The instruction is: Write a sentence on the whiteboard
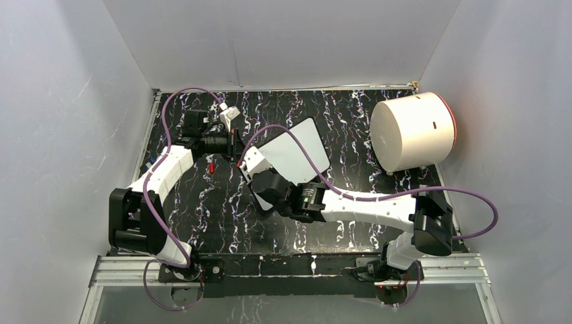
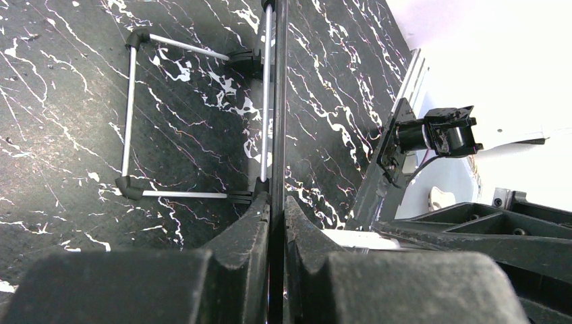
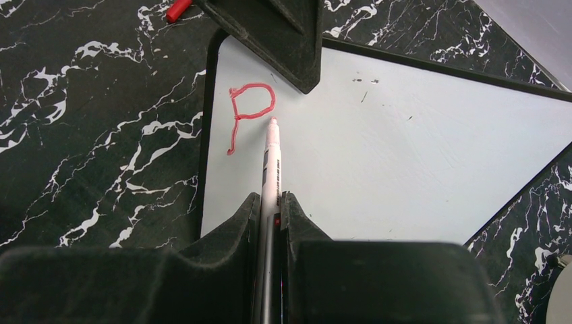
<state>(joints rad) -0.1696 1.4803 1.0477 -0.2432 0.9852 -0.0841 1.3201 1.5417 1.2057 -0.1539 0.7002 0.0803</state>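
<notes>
Black stone-pattern table [image 1: 222, 223] carries all the items. A large white cylinder [image 1: 411, 131] lies on its side at the far right corner, well apart from the work area.

The whiteboard [image 1: 287, 158] sits at mid-table, turned diagonally to the table edges. Its thin black frame has rounded corners. In the left wrist view it appears edge-on, with a wire stand [image 2: 127, 115] with black corner feet showing on one side.

Left gripper [image 1: 234, 143] [image 2: 276, 199]: the claw is pressed together on the whiteboard's far-left edge and pinches the frame between both fingers.

Right gripper [image 1: 251, 165] [image 3: 270, 196]: the claw is pressed together on a marker [image 3: 272, 162] and pinches the barrel, with the tip pointing away from the wrist. The tip stands over the board's left end, just right of the letter's stem and below its loop. Contact with the surface cannot be confirmed.

Of the sentence [image 3: 235, 125], one red capital P is written, close to the board's left edge and just beside the left gripper's finger. A few small dark specks mark the white surface further right.

A small red cap [image 3: 179, 9] lies on the table just beyond the board's corner.
</notes>
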